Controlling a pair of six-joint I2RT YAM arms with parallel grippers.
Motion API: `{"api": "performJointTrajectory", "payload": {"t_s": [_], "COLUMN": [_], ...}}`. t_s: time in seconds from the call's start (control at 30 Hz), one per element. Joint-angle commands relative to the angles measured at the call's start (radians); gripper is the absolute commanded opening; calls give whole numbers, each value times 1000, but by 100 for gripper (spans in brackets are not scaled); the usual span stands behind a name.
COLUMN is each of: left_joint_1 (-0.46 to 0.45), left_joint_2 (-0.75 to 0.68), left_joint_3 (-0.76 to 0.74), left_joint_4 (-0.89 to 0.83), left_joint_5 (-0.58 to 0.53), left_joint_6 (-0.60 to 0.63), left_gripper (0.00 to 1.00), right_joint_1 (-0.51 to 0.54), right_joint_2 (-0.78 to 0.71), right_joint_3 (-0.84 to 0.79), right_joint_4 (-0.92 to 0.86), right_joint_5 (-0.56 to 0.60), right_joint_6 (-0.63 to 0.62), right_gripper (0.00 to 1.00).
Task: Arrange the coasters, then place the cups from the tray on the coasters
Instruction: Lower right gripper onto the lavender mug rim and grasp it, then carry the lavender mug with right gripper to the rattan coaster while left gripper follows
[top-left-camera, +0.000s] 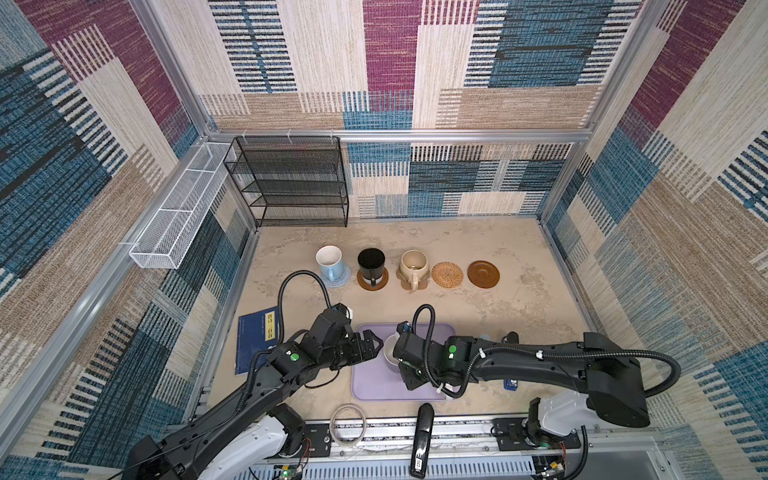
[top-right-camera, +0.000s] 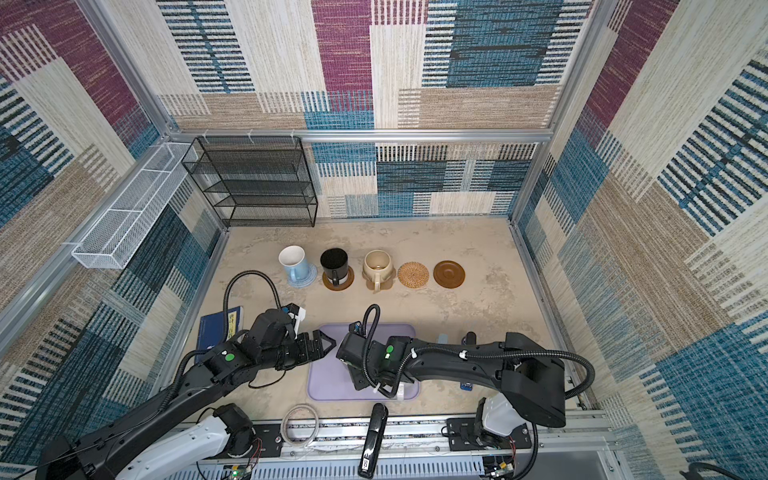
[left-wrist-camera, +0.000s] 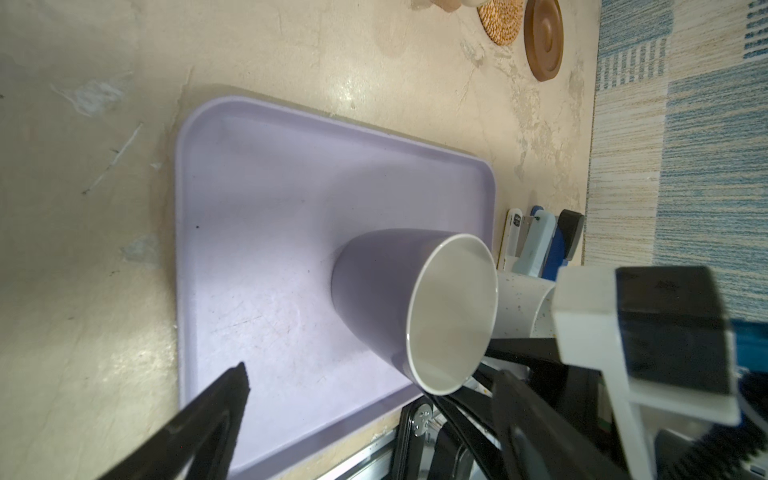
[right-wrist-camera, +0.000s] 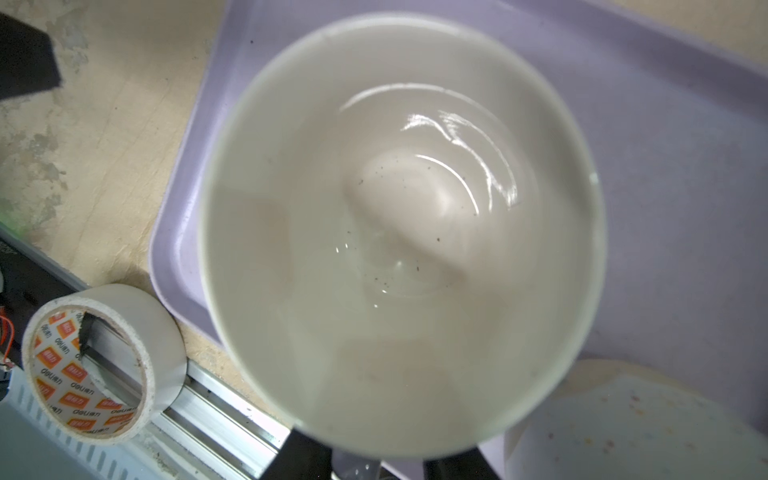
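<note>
Front centre, lavender tray: left gripper above its left edge, jaws wide, empty. Lavender mug upright on the tray, handle between the closing jaws of the right gripper. Speckled white mug just beside it.

Back row:
- light blue mug on blue-grey coaster
- black mug on brown disc
- beige mug on paw coaster
- rattan coaster, uncovered
- second brown disc, uncovered
</note>
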Motion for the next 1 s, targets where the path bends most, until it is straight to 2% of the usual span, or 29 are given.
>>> {"api": "performJointTrajectory", "payload": {"t_s": [0.0, 0.1, 0.13, 0.17, 0.37, 0.67, 0.97], "left_joint_1": [0, 1, 0, 0, 1, 0, 1], "left_joint_2": [-3, -4, -4, -5, -37, -63, -104], "left_joint_3": [-6, -14, -17, -19, -53, -85, -89], "left_joint_4": [-14, -7, -3, 2, 40, 66, 87], "left_joint_5": [-33, -36, -36, -34, -23, -1, -16], "left_joint_6": [6, 25, 31, 37, 15, -1, -8], "left_gripper": [94, 92, 92, 100, 100, 100, 100], "right_joint_1": [-9, -10, -10, -9, -9, -18, -28], "right_joint_2": [27, 74, 87, 97, 127, 196, 159], "right_joint_3": [21, 59, 66, 71, 78, 122, 117], "right_joint_4": [42, 11, 9, 10, 57, 97, 120], "right_joint_5": [38, 91, 97, 97, 94, 63, 45], "right_joint_6": [-25, -29, -35, -38, -71, -126, -135], "right_gripper": [34, 32, 32, 32, 30, 15, 3]}}
